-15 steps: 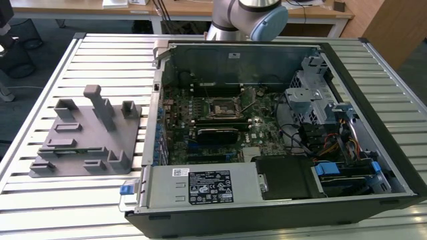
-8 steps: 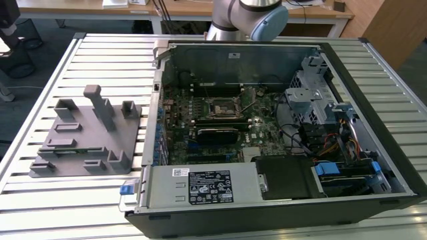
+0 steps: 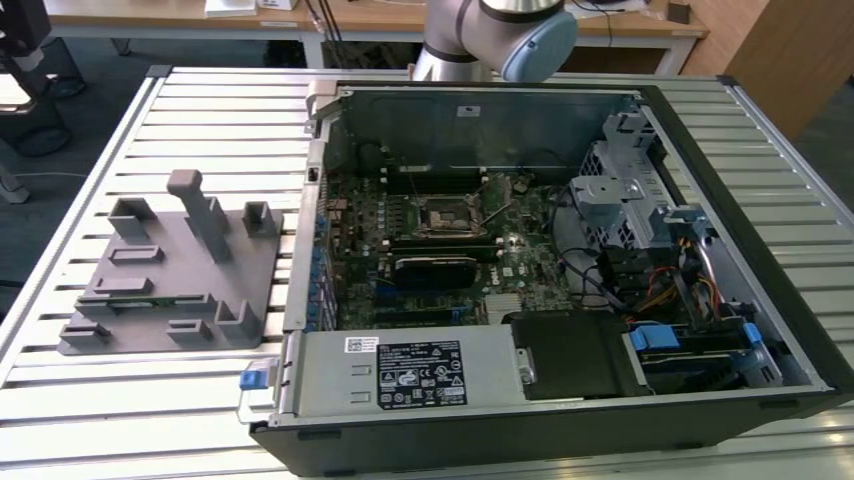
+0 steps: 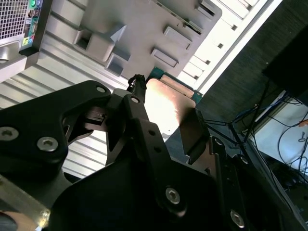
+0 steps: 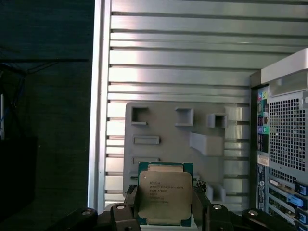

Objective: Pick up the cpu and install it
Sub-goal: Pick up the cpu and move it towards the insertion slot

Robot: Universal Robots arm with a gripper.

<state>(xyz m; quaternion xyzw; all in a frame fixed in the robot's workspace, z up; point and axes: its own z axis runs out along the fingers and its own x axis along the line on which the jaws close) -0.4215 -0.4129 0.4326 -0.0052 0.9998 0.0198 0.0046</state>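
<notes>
The cpu point(image 5: 163, 195) was pinched between the two black fingers point(image 5: 131, 198) of the gripper point(image 5: 165, 203). One finger was pressed to each of two opposite edges, and the pale metal top was turned toward the first wrist view. In the second wrist view, the same chip point(image 4: 168, 103) was seen from a slant, its green rim showing at the far edge, with the gripper point(image 4: 166, 113) clamped on its sides. Beyond the chip, the grey tray point(image 5: 163, 125) with its raised posts and pockets was laid flat on the slatted metal table point(image 5: 168, 57), and the chip was held clear of it. Just beside the tray, the vented rear panel of the computer case point(image 5: 284, 144) was seen. In the exterior view, the tray point(image 3: 160, 290) was placed toward the exterior view's left of the opened case point(image 3: 534, 420). The black socket frame point(image 3: 447, 215) was found on the board inside, and the arm point(image 3: 494, 35) was seen behind the case.
</notes>
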